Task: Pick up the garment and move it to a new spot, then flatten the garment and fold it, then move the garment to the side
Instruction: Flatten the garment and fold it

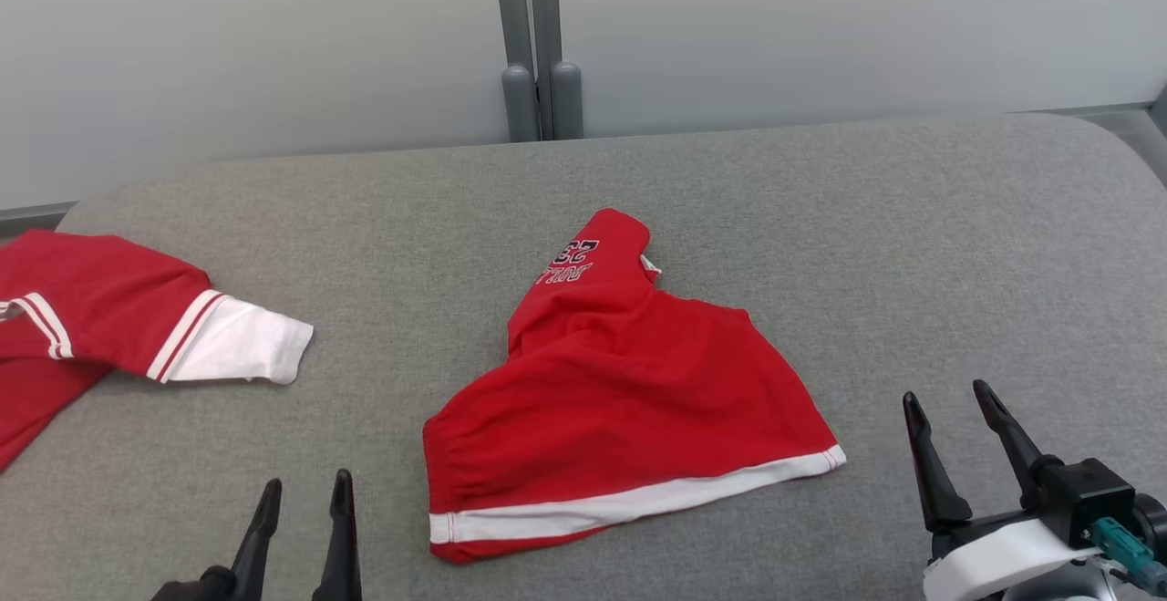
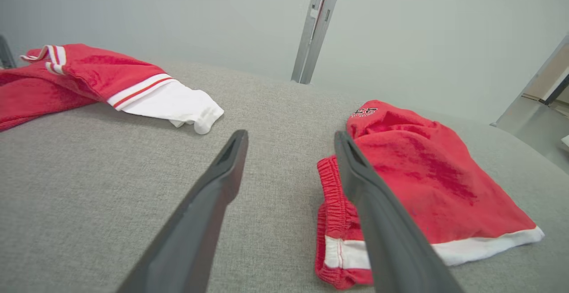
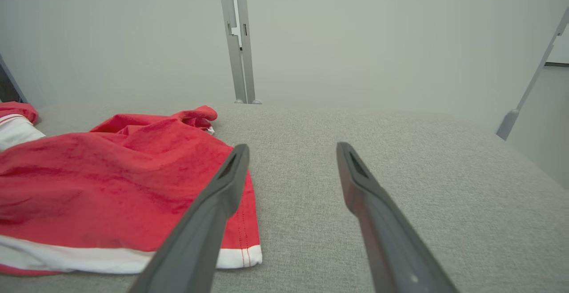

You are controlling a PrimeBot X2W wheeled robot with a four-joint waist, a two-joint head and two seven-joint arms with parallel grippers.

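Red shorts [image 1: 629, 400] lie rumpled at centre frame on the grey table [image 1: 912, 245], gathered edge to the left, white band along the bottom; a second red-and-white garment [image 1: 109, 309] sits at the left edge, well apart. Your left tool [image 1: 307, 482] and right tool [image 1: 946, 393] both stand fingers apart, empty. Flattening looks next: pinch the two lower corners, draw outward evenly, stay low.

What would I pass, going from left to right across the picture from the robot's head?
Red-and-white top → left gripper, jaws open → red shorts → right gripper, jaws open.
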